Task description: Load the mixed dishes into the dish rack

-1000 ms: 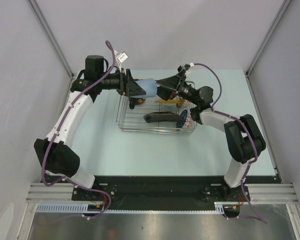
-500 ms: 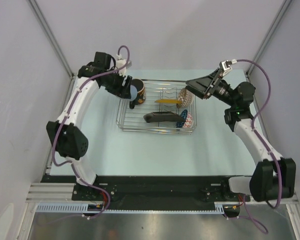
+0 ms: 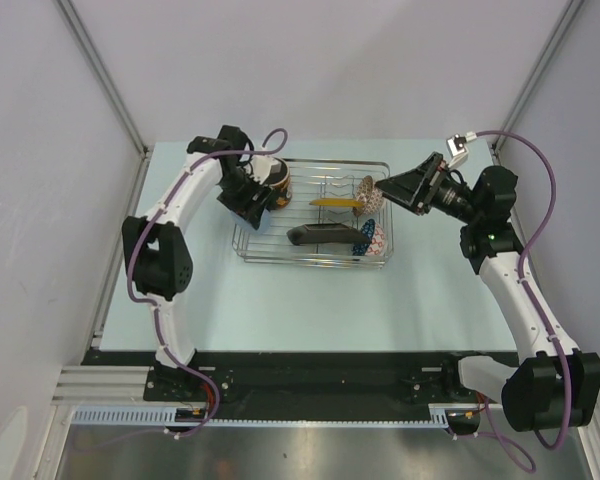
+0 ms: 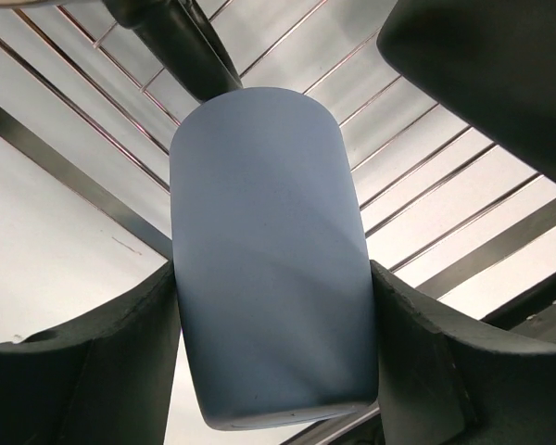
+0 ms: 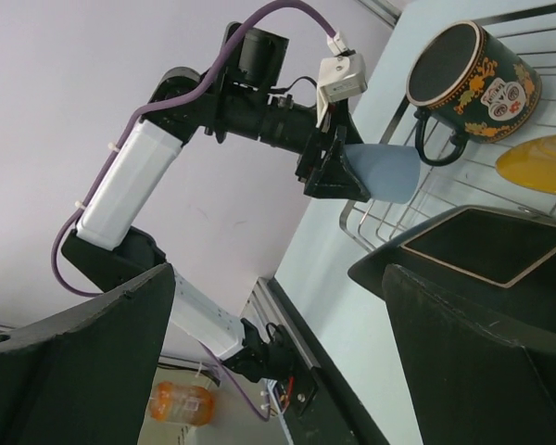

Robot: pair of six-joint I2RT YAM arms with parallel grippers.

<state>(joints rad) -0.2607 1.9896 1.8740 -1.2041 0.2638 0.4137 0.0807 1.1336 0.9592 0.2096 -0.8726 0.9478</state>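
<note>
My left gripper (image 4: 273,357) is shut on the light-blue handleless cup (image 4: 269,250) and holds it over the wires at the left end of the silver dish rack (image 3: 242,238). In the top view the left gripper (image 3: 254,203) hides most of the cup. The right wrist view shows the cup (image 5: 385,171) sticking out of that gripper beside the rack's corner (image 5: 375,229). The dark mug (image 3: 278,184) stands in the rack next to it. The dark square plate (image 3: 320,235), the pinkish-beige bowl (image 3: 373,194) and the blue bowl (image 3: 373,240) sit in the rack. My right gripper (image 3: 390,186) is open and empty, by the rack's right end.
A yellow disc-like piece (image 3: 335,201) lies in the rack behind the plate. The pale walls (image 3: 90,100) close in the table on three sides. The black rail (image 3: 310,385) with the arm bases runs along the near edge.
The left gripper has carried the cup from above the rack's back edge down to its left end. The right gripper has drawn back from the cup to the rack's right side.
</note>
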